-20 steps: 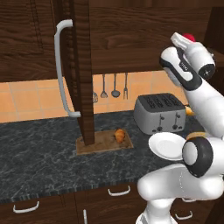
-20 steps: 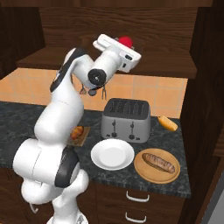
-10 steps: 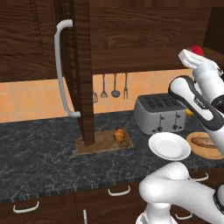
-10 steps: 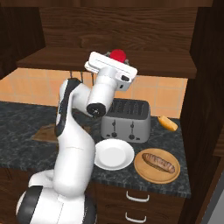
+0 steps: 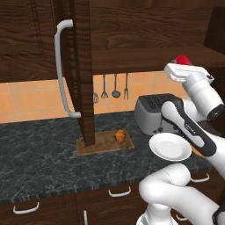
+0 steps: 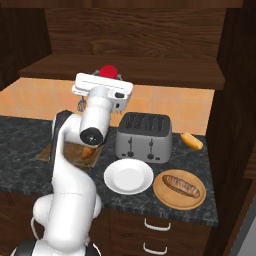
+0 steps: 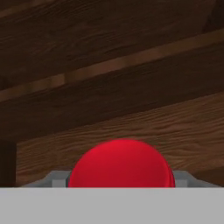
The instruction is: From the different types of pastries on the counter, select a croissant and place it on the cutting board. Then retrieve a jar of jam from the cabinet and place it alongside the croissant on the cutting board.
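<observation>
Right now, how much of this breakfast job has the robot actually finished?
About halfway. The small golden-orange croissant already lies on the flat brown wooden cutting board. The hand is raised beside the open dark wooden cabinet door, gripping the red-lidded jam jar. Left: carrying the jar down and setting it beside the croissant.

It was a home kitchen: dark marbled counter [image 5: 39, 154] w/ drawers below, wood cabinet [image 5: 81, 66], tiled backsplash [image 5: 26, 103] w/ hanging utensils [image 5: 110, 85], toaster [image 6: 144, 136].
</observation>
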You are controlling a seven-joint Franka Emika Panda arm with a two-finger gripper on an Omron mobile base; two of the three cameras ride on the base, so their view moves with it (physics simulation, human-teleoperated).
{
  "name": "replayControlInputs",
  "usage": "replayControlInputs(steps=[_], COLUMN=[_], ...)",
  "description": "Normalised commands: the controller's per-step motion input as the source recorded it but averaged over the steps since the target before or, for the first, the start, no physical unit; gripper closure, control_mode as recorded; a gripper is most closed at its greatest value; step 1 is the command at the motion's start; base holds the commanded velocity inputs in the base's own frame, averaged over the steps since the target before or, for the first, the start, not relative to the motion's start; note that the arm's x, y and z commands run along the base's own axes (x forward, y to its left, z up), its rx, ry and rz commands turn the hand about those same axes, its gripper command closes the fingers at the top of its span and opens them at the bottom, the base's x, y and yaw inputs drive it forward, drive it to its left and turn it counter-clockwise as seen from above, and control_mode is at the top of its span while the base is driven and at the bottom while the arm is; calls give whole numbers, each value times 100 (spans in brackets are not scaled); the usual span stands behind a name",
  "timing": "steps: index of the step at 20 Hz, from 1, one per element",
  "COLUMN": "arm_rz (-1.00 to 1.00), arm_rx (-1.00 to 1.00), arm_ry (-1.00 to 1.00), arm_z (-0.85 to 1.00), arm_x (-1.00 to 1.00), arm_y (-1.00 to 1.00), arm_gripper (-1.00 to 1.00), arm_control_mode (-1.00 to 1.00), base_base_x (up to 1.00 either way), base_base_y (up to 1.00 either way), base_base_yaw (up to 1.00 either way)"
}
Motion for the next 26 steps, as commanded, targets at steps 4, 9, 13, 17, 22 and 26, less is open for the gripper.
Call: replayControlInputs(steps=[4, 9, 13, 17, 22, 26], arm_rz=[14, 9, 5, 5, 7, 12], arm_rx=[-6, 0, 0, 0, -1, -9], arm_ry=[7, 9, 17, 21, 10, 14], arm_z=[-8, -16, -22, -26, -29, -65], arm_x=[-83, -100, -98, -93, -100, -44], arm_y=[36, 2, 6, 26, 19, 49], arm_gripper=[100, 100, 100, 100, 100, 100], arm_control_mode=[-100, -100, -100, -100, -100, -100], base_base_x=[0, 0, 0, 0, 0, 0], base_base_y=[0, 0, 0, 0, 0, 0], base_base_yaw=[0, 0, 0, 0, 0, 0])
